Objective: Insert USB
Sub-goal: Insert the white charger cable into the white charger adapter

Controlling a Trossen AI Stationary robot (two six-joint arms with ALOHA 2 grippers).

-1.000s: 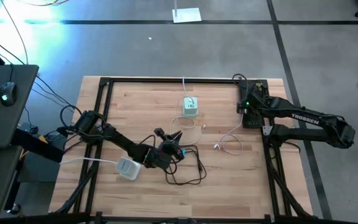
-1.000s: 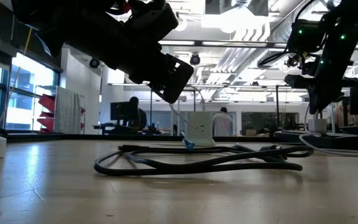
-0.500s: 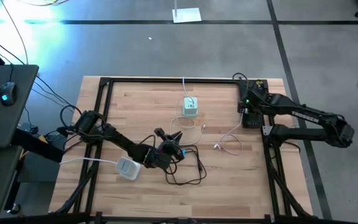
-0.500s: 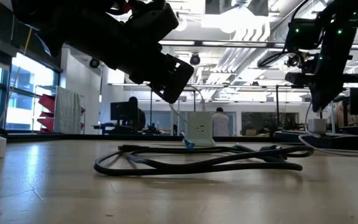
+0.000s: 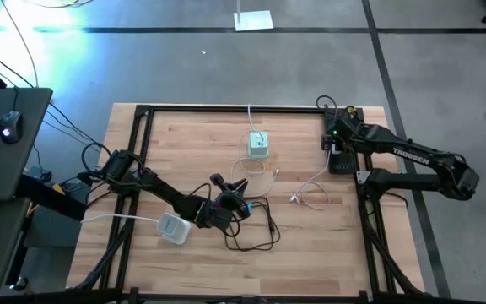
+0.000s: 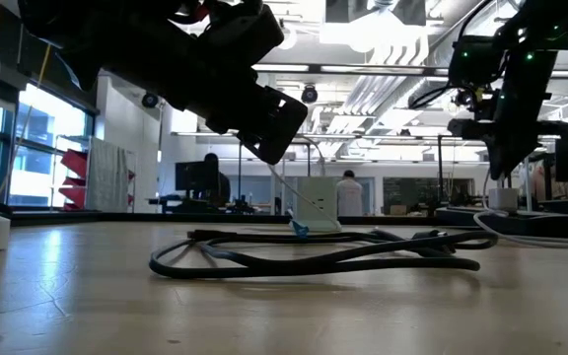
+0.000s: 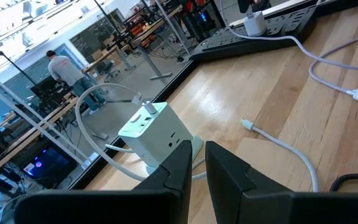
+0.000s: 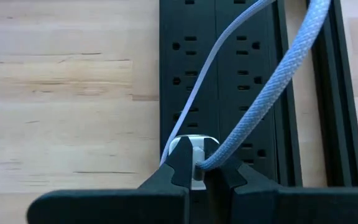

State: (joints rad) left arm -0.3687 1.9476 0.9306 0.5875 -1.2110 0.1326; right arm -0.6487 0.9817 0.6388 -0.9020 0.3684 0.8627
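The white charger cube (image 5: pixel 258 146) stands near the worktop's far edge at mid-width with one white cable already in it. A loose white USB cable (image 5: pixel 310 196) lies toward the right edge, one end free, the other at the charger on the power strip. The left gripper (image 5: pixel 236 187) hovers mid-worktop over a black cable (image 5: pixel 256 232), jaws narrow, apparently empty. The right gripper (image 8: pixel 199 167) sits above the power strip (image 8: pixel 253 74) by the far right corner, jaws shut.

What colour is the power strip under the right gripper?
Black; the power strip shows best in the right wrist view.

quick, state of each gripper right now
left gripper: shut, nothing visible between its fingers
right gripper: shut over the power strip, seemingly pinching a cable
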